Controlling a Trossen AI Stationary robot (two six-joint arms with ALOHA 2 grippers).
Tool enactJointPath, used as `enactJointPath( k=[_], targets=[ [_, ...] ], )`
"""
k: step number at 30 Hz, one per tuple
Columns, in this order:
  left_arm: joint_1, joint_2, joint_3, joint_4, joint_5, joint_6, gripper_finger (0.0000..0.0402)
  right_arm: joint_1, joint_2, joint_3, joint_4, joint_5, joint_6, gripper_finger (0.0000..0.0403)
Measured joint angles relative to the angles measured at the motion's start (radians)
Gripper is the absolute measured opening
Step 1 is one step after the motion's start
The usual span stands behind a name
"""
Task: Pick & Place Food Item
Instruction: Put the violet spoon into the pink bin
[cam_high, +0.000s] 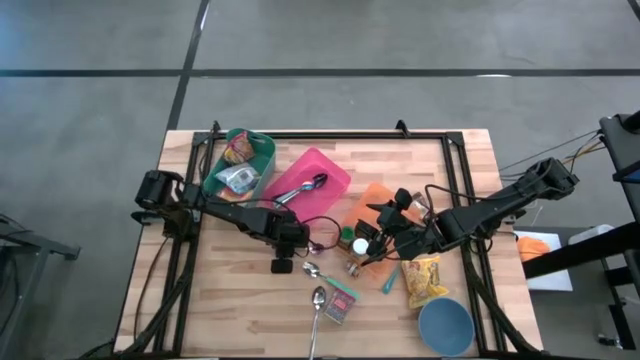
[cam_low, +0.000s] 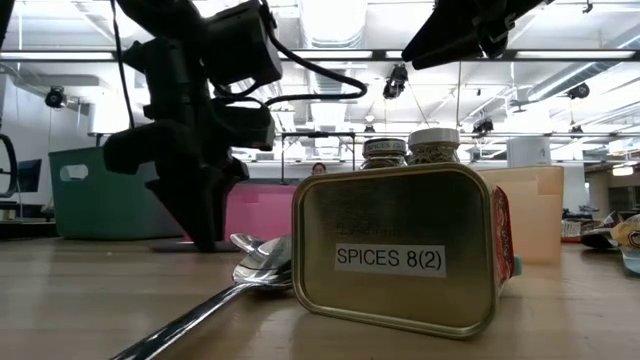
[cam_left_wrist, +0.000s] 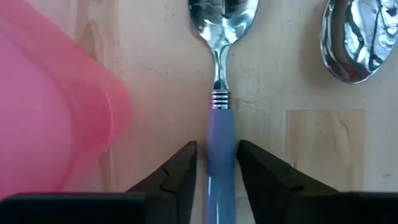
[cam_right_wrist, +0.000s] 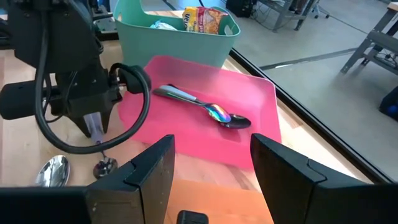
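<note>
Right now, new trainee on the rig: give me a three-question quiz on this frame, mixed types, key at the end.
1. True or false: the left gripper straddles a blue spoon handle.
2. What lies in the pink tray? A) a shiny spoon B) a jar C) a snack bag
3. What does the label on the tin read?

Key: 1 true. 2 A, the shiny spoon. 3 SPICES 8(2).

Overhead, table-level, two wrist views
</note>
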Motion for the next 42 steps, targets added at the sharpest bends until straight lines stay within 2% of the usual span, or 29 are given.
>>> enactJointPath(
  k=[9,19,23,34,38,42],
  targets=[
    [-0.002,0.008,0.060,-0.047,-0.034,0.003,0.0201,0.000,0.000,0.000,-0.001,-0.001,0.005,0.0208],
    [-0.015,0.009,0.050,-0.039,-0.031,0.060,0.0207,0.000,0.000,0.000,-0.003,-0.003,0.006,0.0208],
    [-0.015,0.009,0.046,-0.039,-0.014,0.055,0.0180,0.000,0.000,0.000,-0.003,-0.025,0.009,0.0208],
    [-0.016,0.008,0.047,-0.046,-0.003,0.011,0.0030,0.000,0.000,0.000,-0.002,-0.027,0.009,0.0208],
    [-0.016,0.002,0.050,-0.042,0.008,-0.017,0.0004,0.000,0.000,0.000,-0.001,-0.027,0.008,0.0208],
    [-0.017,0.004,0.050,-0.039,0.030,-0.023,0.0001,0.000,-0.001,0.000,-0.001,-0.029,0.008,0.0208]
  ],
)
